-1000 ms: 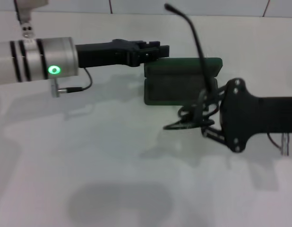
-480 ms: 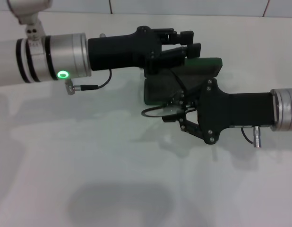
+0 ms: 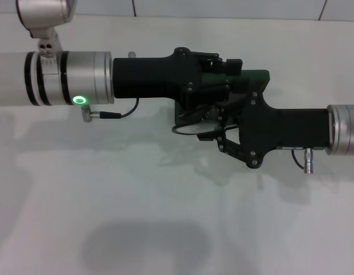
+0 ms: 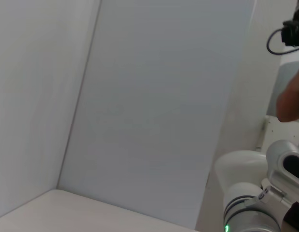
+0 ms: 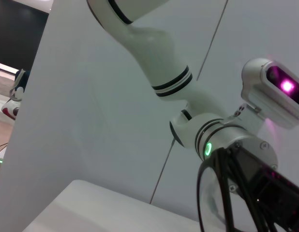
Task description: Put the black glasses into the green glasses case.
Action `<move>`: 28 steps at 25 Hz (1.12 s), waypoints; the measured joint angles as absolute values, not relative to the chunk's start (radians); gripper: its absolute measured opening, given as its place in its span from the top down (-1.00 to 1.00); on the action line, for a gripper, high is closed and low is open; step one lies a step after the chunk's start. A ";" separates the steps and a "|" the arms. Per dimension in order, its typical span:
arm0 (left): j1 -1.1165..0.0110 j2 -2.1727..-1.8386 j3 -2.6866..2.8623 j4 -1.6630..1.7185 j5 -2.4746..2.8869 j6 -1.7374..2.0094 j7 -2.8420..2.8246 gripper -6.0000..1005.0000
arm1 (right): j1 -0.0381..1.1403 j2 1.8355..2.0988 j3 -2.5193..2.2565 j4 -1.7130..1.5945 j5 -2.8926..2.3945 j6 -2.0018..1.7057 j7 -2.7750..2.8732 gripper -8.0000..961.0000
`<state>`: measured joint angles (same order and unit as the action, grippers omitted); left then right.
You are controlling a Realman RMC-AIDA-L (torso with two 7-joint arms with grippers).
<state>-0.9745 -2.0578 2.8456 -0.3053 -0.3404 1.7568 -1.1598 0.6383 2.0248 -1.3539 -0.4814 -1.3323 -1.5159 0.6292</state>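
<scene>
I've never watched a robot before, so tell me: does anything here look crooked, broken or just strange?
Nothing looks broken or spilled. The one untidy thing: the black glasses hang out over the front edge of the open green glasses case, held by the right gripper. The left gripper is crowded in over the case.

- The left arm reached in from the left side of the head view, its silver wrist ring showing a green light, its forearm level.
- The left hand (image 3: pixel 225 71) lay at the far end of that arm, black, pointing toward the right; whether its fingers were apart was unclear.
- The right arm came in from the right, also level, with a silver cuff.
- The right hand (image 3: pixel 214 133) pointed left, just below the left hand and nearly touching it, with its fingers closed on thin black glasses (image 3: pixel 191 125).
</scene>
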 joint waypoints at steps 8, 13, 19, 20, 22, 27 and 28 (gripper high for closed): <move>-0.929 -2.051 2.843 -0.341 -0.476 1.720 -1.138 0.18 | 0.628 2.024 -1.371 -0.489 -1.346 -1.447 0.607 0.66; -0.850 -2.049 2.844 -0.368 -0.691 1.596 -1.160 0.18 | 0.561 2.027 -1.523 -0.676 -1.334 -1.088 0.710 0.66; -0.829 -2.040 2.844 -0.364 -0.727 1.537 -1.167 0.18 | 0.457 2.027 -1.810 -0.910 -1.330 -0.612 0.766 0.65; -0.830 -2.040 2.844 -0.361 -0.727 1.531 -1.168 0.18 | 0.449 2.027 -1.843 -0.924 -1.330 -0.563 0.776 0.65; -0.831 -2.040 2.844 -0.361 -0.724 1.527 -1.173 0.18 | 0.445 2.027 -1.898 -0.940 -1.330 -0.477 0.811 0.65; -0.838 -2.042 2.844 -0.363 -0.721 1.513 -1.179 0.18 | 0.440 2.028 -1.935 -0.943 -1.332 -0.402 0.868 0.65; -0.840 -2.042 2.844 -0.361 -0.721 1.507 -1.179 0.18 | 0.438 2.028 -1.936 -0.943 -1.332 -0.397 0.871 0.65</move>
<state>-0.8405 -2.0422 2.8440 -0.3607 -0.7205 1.5067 -1.1790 0.4385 2.0278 -1.9364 -0.9434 -1.3316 -0.3971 0.8712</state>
